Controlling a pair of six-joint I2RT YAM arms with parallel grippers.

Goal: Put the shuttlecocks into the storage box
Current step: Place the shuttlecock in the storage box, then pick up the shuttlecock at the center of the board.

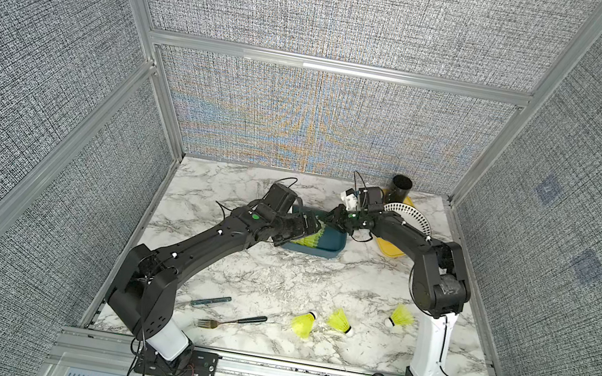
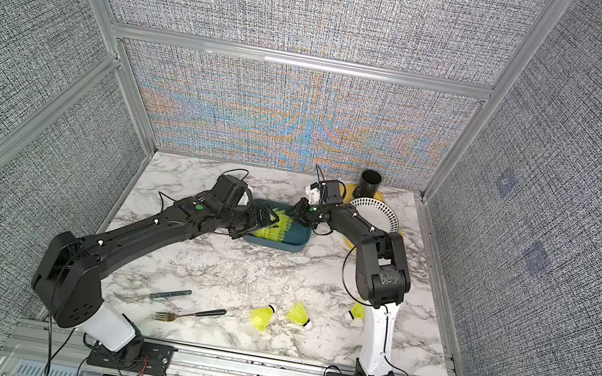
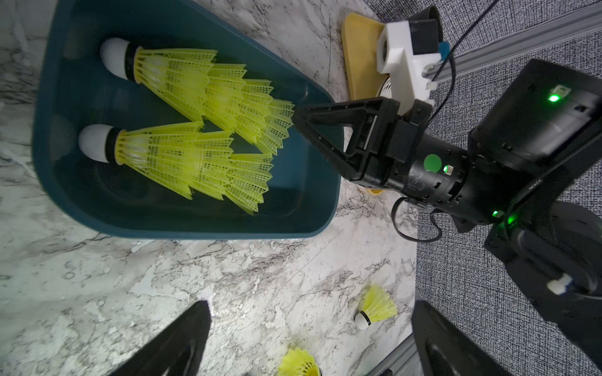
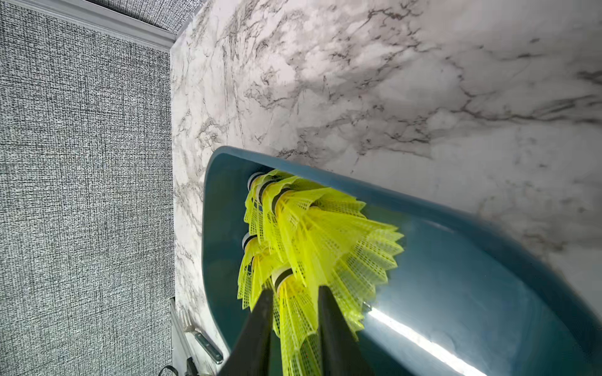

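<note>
The box (image 3: 163,228) sits toward the bench's (image 1: 276,276) back edge, holding two nested rows of shuttlecocks (image 3: 195,156); three more lie along the front, from the middle to right of centre. The left claw (image 3: 311,309) hangs wide open and empty. The right claw (image 4: 294,289) straddles a shuttlecock's skirt in the box, and I cannot tell whether it grips.

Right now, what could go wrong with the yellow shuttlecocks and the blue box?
The right tool straddles the skirt of a shuttlecock in the storage box; backing out might snag the mesh and drag it out. The open left tool hangs close by, so the two tools could bump.
</note>
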